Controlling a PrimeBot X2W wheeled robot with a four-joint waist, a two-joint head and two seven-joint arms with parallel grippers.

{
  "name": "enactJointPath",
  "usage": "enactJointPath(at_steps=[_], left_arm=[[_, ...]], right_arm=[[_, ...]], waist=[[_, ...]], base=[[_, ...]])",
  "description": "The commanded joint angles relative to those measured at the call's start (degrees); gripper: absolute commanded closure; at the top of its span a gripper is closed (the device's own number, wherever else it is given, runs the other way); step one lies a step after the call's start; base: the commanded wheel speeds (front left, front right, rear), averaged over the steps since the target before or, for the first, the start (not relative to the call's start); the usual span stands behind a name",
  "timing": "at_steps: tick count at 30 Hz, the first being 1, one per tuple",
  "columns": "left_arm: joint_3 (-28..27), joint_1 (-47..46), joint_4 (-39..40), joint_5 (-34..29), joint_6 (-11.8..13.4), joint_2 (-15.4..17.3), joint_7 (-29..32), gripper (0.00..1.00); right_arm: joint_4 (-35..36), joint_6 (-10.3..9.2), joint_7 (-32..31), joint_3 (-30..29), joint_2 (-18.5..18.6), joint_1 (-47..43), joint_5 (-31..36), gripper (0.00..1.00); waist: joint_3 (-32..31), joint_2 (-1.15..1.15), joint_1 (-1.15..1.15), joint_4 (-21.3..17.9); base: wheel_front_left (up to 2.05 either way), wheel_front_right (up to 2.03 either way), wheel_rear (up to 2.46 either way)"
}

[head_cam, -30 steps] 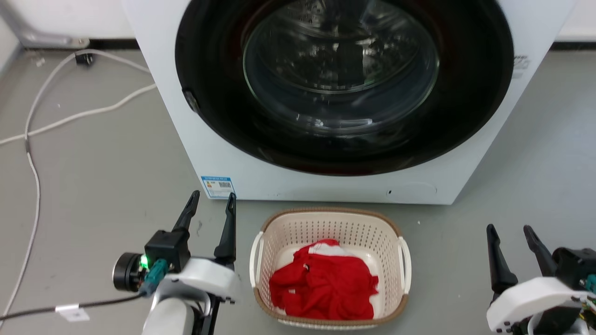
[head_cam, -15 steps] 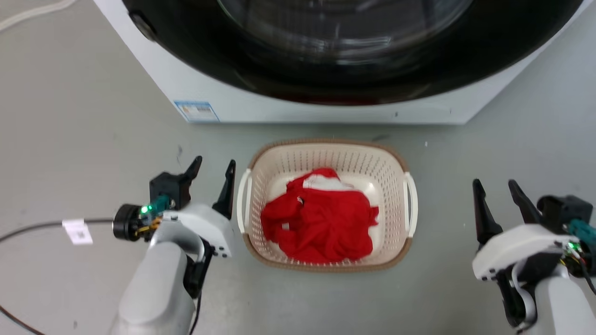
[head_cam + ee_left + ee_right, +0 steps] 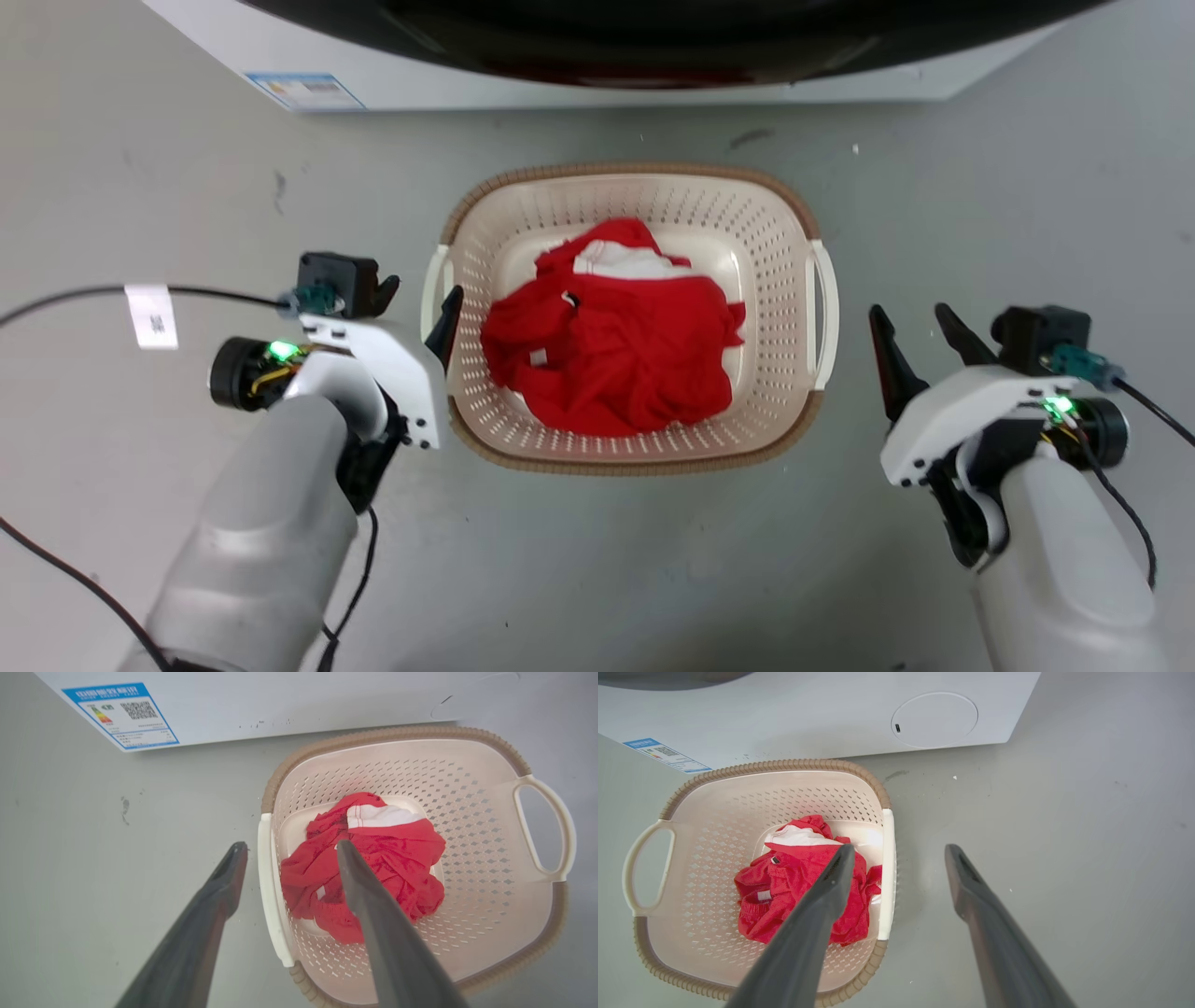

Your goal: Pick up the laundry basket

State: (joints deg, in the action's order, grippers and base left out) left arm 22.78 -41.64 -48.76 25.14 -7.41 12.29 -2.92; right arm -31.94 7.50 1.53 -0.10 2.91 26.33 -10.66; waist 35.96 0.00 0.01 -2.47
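Left gripper [image 3: 417, 301] jaws wide open, straddling left white handle [image 3: 271, 896] of cream perforated plastic laundry basket with brown rim [image 3: 644, 172]; contact unclear. Right gripper [image 3: 910, 315] wide open, empty, just beside right handle [image 3: 822, 313]. Basket on grey floor [image 3: 980, 187] before white washing machine [image 3: 439, 93], crumpled red garment [image 3: 607, 364] inside. Blue-bordered sticker [image 3: 120, 715] with QR code, writing unreadable.
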Motion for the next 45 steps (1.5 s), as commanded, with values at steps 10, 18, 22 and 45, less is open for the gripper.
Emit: enactJointPath(at_steps=[10,18,22,45], left_arm=[[8.07,-8.01,-5.14,9.75,-0.06,5.12,4.32,0.00],[12.99,-12.43,-7.40,15.71,-0.06,7.28,6.50,0.00],[14.76,-14.64,-8.65,18.17,-0.06,7.80,7.42,0.00],[25.48,-18.43,-10.22,29.20,-0.02,8.24,12.23,1.00]], right_arm=[[-13.49,-0.01,1.31,6.56,-0.03,10.96,-4.42,0.00],[-22.02,-0.01,1.10,12.23,-0.03,18.47,-8.67,0.00],[-25.19,-0.01,0.49,15.46,-0.03,22.05,-10.96,0.00],[-33.38,0.33,-5.20,28.31,-0.06,29.73,-22.51,1.00]], waist=[[8.44,0.00,-0.01,-2.30],[12.36,0.00,-0.01,-2.92],[14.08,0.00,-0.01,-2.87],[14.21,0.00,-0.01,-1.97]], base=[[0.00,0.00,0.00],[0.00,0.00,0.00],[0.00,0.00,0.00],[0.00,0.00,0.00]])
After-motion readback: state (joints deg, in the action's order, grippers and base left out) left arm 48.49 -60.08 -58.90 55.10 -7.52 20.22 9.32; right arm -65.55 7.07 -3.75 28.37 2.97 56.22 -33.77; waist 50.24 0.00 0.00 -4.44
